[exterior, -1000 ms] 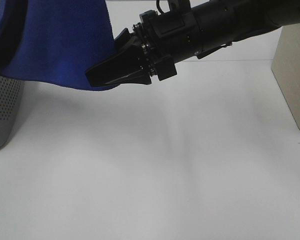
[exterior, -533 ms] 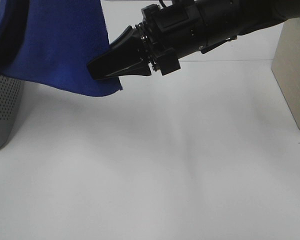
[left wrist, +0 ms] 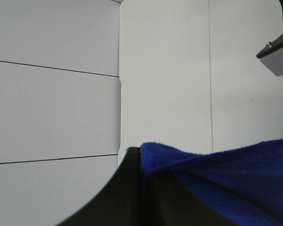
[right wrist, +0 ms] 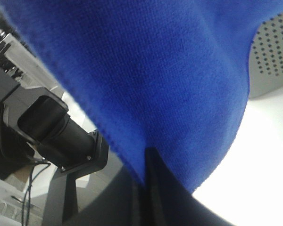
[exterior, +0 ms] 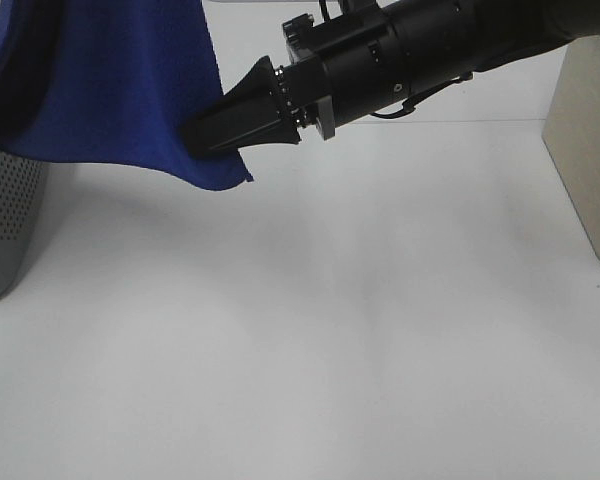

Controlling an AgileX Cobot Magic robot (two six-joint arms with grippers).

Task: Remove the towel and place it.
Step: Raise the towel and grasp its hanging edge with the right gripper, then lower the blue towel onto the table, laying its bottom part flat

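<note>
The towel (exterior: pixel 110 90) hangs in the air at the upper left of the high view. It drapes in front of the top of the grey basket (exterior: pixel 5 220) and does not touch the white surface (exterior: pixel 330 330) below it. Its lower corner is pinched by the right fingers (exterior: pixel 205 135), which are pressed together on the cloth; the right wrist view shows the blue edge going in between the two dark tips. The left fingers (left wrist: pixel 134 157) are closed as well, and in the left wrist view an edge of the towel comes out just at their tips, so I judge that they grip another part of it. The towel therefore seems to be held at two places. Whether it is fully out of the basket I cannot tell, because its upper part is cut off by the frame. In my judgement the removing is well advanced and the placing is not yet begun: the towel has to be brought over the surface, somewhere between the basket and the beige box (exterior: pixel 590 150), lowered flat, and then let go by both arms
</note>
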